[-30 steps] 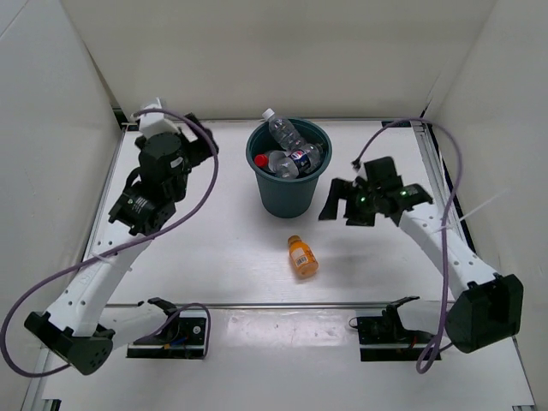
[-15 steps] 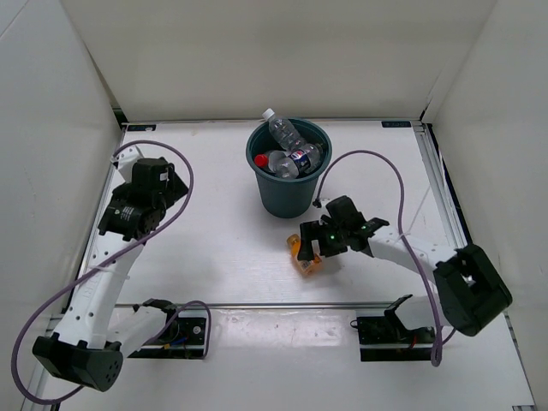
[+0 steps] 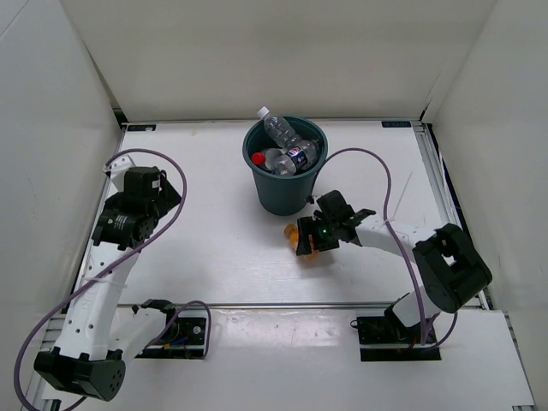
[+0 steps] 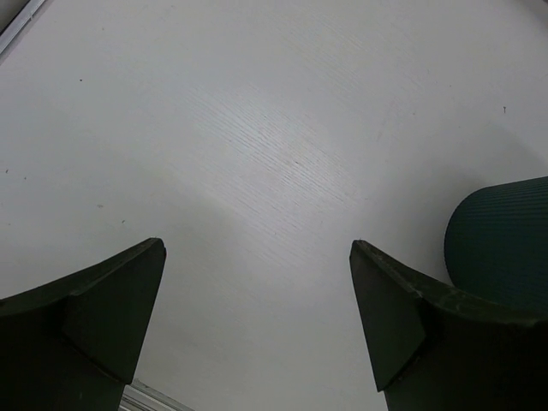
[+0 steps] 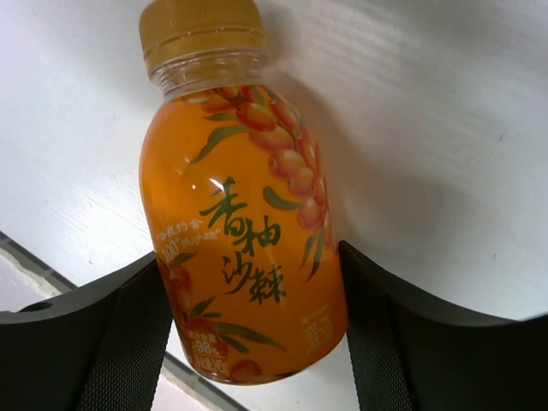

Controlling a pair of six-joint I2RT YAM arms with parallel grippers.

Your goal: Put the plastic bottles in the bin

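Observation:
The short orange bottle (image 3: 301, 239) (image 5: 244, 240) lies sideways between the fingers of my right gripper (image 3: 310, 237) (image 5: 257, 287), which is closing on its lower body, just in front of the bin (image 3: 287, 199). The bin is round and dark teal. It holds three plastic bottles: a red-capped one (image 3: 261, 159), one with a blue-white label (image 3: 300, 156), and a clear one (image 3: 277, 128) leaning out over the back rim. My left gripper (image 3: 163, 195) (image 4: 257, 265) hangs open over bare table at the left, with the bin's wall (image 4: 505, 231) at the right edge of its view.
White walls enclose the table on three sides. A metal rail (image 3: 274, 304) runs along the near edge, with the arm bases on the near side of it. Purple cables (image 3: 364, 163) loop above both arms.
My right arm swung in from the right and down to the orange bottle, began closing on it and shifted it toward the bin. My left arm pulled back toward the left and near side.

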